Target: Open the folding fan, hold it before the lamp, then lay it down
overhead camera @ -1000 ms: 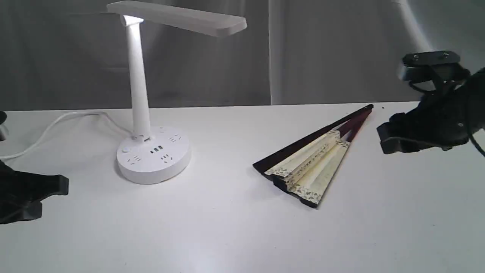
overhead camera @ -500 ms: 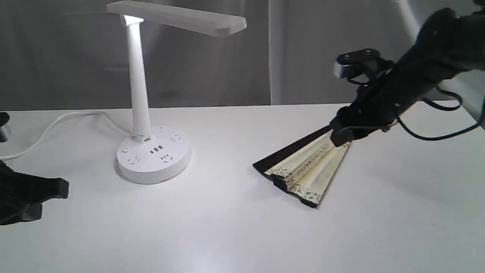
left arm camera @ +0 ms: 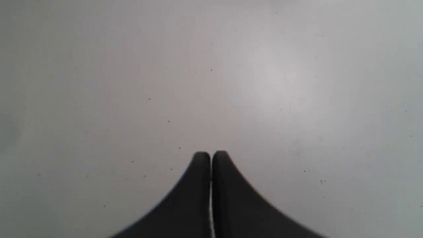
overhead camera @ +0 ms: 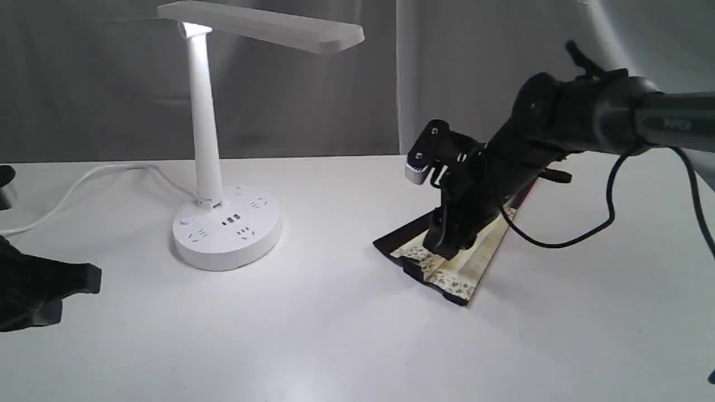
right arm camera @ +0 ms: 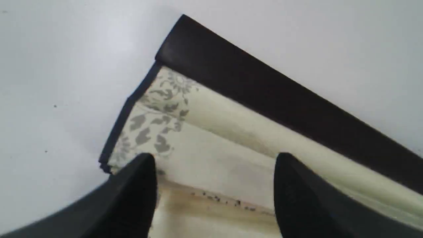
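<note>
The folding fan [overhead camera: 447, 271] lies partly spread on the white table, right of centre, cream pleats with a floral border and dark guards. My right gripper [overhead camera: 444, 245] hangs open just over its wide end, and much of the leaf is hidden behind the arm. In the right wrist view the fan [right arm camera: 211, 125] fills the space between and beyond the spread fingers [right arm camera: 135, 188] of that right gripper [right arm camera: 214, 158]. The lamp [overhead camera: 223, 223] stands lit at the left. My left gripper [overhead camera: 78, 279] rests shut at the far left edge, and in its own view the left gripper [left arm camera: 210, 155] hangs over bare table.
The lamp's white cord [overhead camera: 84, 181] runs off to the left along the back of the table [overhead camera: 335, 335]. A grey curtain hangs behind. A black cable [overhead camera: 609, 218] loops down from the right arm.
My right arm has swept in from the far right, along the fan, down to its wide end. The left gripper has stayed where it was.
</note>
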You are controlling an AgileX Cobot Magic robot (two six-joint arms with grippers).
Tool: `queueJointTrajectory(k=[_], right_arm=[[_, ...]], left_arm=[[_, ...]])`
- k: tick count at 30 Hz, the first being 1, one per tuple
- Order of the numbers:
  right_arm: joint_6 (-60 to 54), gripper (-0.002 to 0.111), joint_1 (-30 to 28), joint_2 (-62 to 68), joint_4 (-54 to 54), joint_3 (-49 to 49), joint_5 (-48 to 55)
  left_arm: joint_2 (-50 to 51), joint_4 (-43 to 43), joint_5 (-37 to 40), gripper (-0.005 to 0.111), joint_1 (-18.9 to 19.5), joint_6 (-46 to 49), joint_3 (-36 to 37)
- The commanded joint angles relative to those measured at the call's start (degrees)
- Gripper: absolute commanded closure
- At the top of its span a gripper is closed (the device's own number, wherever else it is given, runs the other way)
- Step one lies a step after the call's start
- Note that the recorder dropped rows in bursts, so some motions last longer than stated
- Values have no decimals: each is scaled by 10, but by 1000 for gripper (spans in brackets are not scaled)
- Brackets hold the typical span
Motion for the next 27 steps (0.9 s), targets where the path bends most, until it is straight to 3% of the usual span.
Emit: queueJointTrajectory(k=[1, 14, 22, 27], right_arm=[[-21, 55, 3, 6, 4, -3, -20], [-81, 55, 3, 38, -55, -3, -14], [-83, 55, 3, 39, -172, -3, -15], [-83, 56, 5, 41, -157, -3, -21]], left_arm=[[1, -4, 0, 107, -3, 4, -4], [1, -4, 0, 107, -3, 4, -4], [1, -4, -2, 107, -3, 4, -4], [1, -4, -2, 107, -3, 4, -4]])
